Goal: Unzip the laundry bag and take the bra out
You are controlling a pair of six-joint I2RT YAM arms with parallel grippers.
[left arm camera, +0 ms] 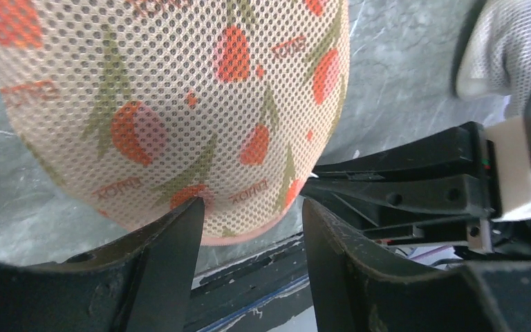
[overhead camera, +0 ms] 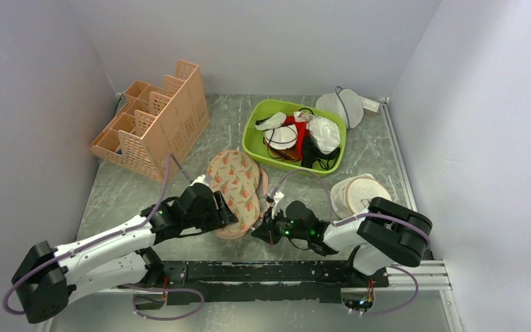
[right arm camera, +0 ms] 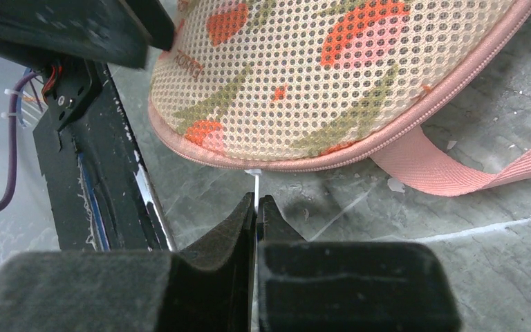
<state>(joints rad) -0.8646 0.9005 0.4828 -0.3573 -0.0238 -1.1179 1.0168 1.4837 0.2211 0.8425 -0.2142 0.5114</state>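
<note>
The laundry bag lies flat mid-table, beige mesh with red-and-green print and pink trim. Its near end fills the left wrist view and the right wrist view. My left gripper is open, with its fingertips at the bag's near edge. My right gripper is shut on the thin white zip pull at the bag's pink edge. A pink strap trails from the bag. The zip looks closed, and the bra is hidden.
A green bin at the back holds white, red and black garments. An orange organiser stands back left. A round white mesh pouch and a round beige mesh disc lie at right. A black rail runs along the near edge.
</note>
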